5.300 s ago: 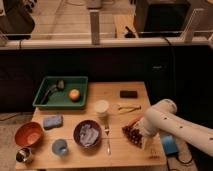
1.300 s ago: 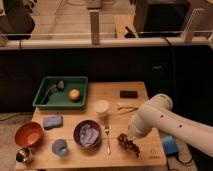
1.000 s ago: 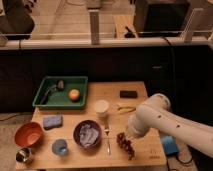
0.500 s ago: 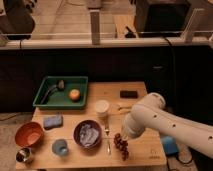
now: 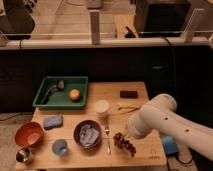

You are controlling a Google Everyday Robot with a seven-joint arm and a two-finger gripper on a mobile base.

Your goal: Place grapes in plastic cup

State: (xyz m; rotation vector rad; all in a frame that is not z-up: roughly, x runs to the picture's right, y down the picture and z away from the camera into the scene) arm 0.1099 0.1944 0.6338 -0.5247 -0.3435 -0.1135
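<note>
The grapes (image 5: 124, 143), a dark red-brown bunch, hang from my gripper (image 5: 121, 135) at the end of the white arm (image 5: 155, 122), just above the wooden table (image 5: 145, 155) near its front edge. The gripper is shut on the top of the bunch, and the arm's end mostly hides it. The light blue plastic cup (image 5: 60, 147) stands at the front left of the table, well to the left of the grapes. A purple bowl (image 5: 88, 133) stands between the cup and the grapes.
A fork (image 5: 107, 137) lies beside the purple bowl. A cream cup (image 5: 102, 108), a black block (image 5: 129, 94) and a green tray (image 5: 45, 102) holding an orange (image 5: 74, 94) stand further back. A blue sponge (image 5: 52, 121), a red bowl (image 5: 28, 134) and a metal cup (image 5: 22, 155) are at the left.
The arm has carried the grapes leftward from the table's right side towards the fork and purple bowl. Nothing else has moved.
</note>
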